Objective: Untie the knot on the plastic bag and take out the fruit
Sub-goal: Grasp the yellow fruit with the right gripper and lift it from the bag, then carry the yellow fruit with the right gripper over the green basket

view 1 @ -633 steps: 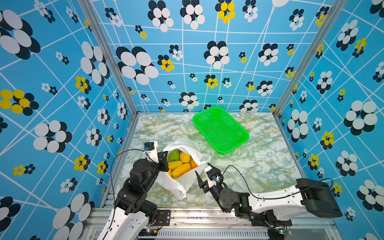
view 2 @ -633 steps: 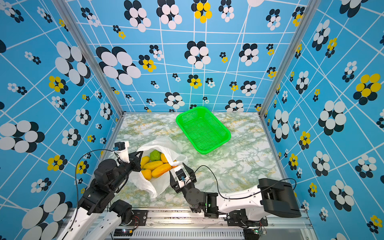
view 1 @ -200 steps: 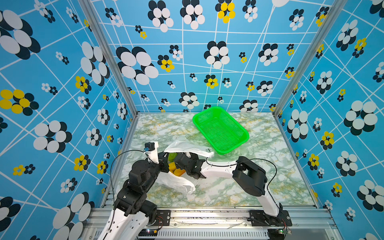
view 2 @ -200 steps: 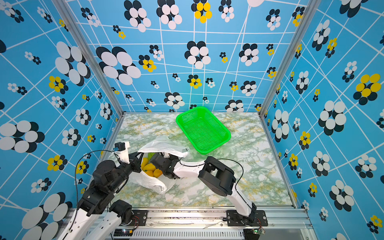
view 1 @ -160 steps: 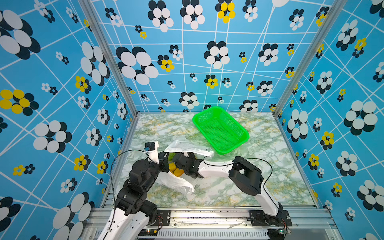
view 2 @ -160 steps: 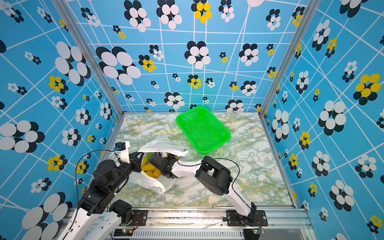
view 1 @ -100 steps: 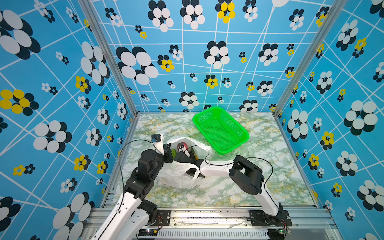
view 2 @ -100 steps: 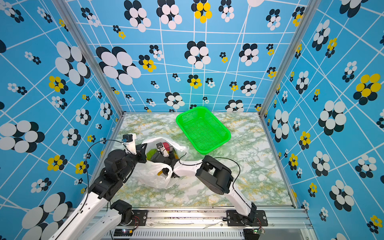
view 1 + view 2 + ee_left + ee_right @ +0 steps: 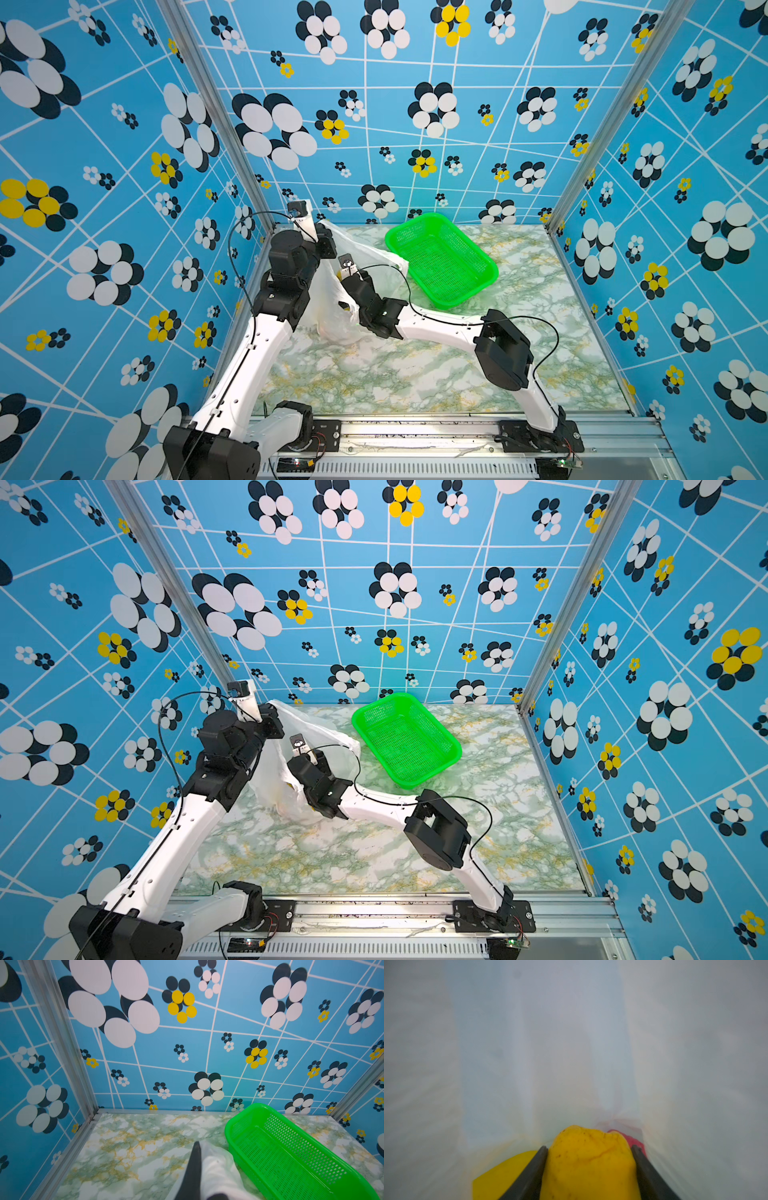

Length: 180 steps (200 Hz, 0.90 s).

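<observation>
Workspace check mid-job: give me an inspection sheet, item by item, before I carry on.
Surface: green-veined marble-look table.
Job's things: plastic bag held up, mouth open; yellow fruit and red fruit inside; no knot seen; green basket empty at the back.
Clutter: nothing seen.
Grippers: left pincer shut on the plastic bag's top; right pincer inside the bag, shut on the yellow fruit.
Cables: black cable loops off each wrist, left cable, right cable; no snag seen.
Surroundings: blue flowered walls, metal frame posts.
</observation>
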{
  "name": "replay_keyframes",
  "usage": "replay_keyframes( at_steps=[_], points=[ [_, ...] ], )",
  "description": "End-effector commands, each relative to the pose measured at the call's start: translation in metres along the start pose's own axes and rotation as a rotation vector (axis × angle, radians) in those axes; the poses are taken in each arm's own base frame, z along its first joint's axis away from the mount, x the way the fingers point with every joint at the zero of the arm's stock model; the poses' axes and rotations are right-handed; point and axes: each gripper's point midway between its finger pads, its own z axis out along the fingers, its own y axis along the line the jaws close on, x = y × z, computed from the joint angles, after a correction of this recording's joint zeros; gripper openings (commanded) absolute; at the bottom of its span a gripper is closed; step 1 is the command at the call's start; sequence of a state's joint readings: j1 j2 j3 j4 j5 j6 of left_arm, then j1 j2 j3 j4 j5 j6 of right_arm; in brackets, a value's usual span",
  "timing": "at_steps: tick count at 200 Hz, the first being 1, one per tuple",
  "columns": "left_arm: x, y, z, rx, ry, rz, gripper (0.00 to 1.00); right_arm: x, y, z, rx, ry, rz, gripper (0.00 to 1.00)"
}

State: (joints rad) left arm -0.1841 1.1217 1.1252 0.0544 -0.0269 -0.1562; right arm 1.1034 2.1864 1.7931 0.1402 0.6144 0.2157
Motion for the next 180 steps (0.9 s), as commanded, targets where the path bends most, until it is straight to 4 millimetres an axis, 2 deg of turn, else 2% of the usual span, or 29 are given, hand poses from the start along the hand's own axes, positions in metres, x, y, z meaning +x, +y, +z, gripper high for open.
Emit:
replay_keyframes(
  at_steps=[1,23,37,41,62,67,69,72,87,107,108,122,141,157,180],
  points=[
    [-0.021,-0.015,-0.008,0.083,-0.064,0.024,0.0,0.01,0.001,0.01,-0.009,0.02,-0.033,0.44],
    [0.001,-0.013,-0.016,0.088,-0.049,0.011,0.0,0.012,-0.003,0.006,-0.004,0.02,-0.032,0.43],
    [0.026,-0.01,-0.021,0.091,-0.019,0.0,0.0,0.026,-0.005,0.004,-0.014,0.033,-0.036,0.43],
    [0.034,-0.009,-0.022,0.091,-0.009,-0.001,0.0,0.014,-0.006,-0.003,-0.027,0.012,-0.021,0.43],
    [0.08,-0.002,-0.027,0.08,0.063,-0.009,0.0,0.017,-0.002,-0.013,-0.089,0.013,-0.012,0.42],
    [0.091,0.0,-0.029,0.076,0.084,-0.014,0.0,0.012,0.0,-0.015,-0.108,0.003,-0.003,0.42],
    [0.094,0.001,-0.029,0.074,0.091,-0.016,0.0,0.021,-0.002,-0.016,-0.11,0.019,-0.012,0.41],
    [0.1,0.002,-0.03,0.073,0.104,-0.018,0.0,0.023,-0.002,-0.018,-0.118,0.023,-0.013,0.41],
    [0.122,0.003,-0.034,0.075,0.155,-0.037,0.0,0.022,0.003,-0.028,-0.174,0.021,-0.005,0.39],
    [0.14,-0.003,-0.039,0.117,0.211,-0.059,0.0,0.015,0.012,-0.051,-0.266,-0.01,0.003,0.36],
    [0.14,-0.003,-0.039,0.119,0.212,-0.06,0.0,0.01,0.011,-0.053,-0.269,-0.022,0.008,0.36],
    [0.15,-0.008,-0.041,0.145,0.248,-0.064,0.0,0.006,0.016,-0.076,-0.332,-0.068,-0.008,0.35],
    [0.159,-0.003,-0.04,0.114,0.274,-0.08,0.0,-0.007,0.014,-0.112,-0.385,-0.14,-0.052,0.34],
    [0.164,-0.001,-0.039,0.099,0.298,-0.085,0.0,-0.013,0.003,-0.138,-0.418,-0.188,-0.064,0.31],
    [0.172,-0.003,-0.04,0.108,0.312,-0.084,0.0,-0.017,-0.032,-0.164,-0.374,-0.259,-0.068,0.31]
  ],
)
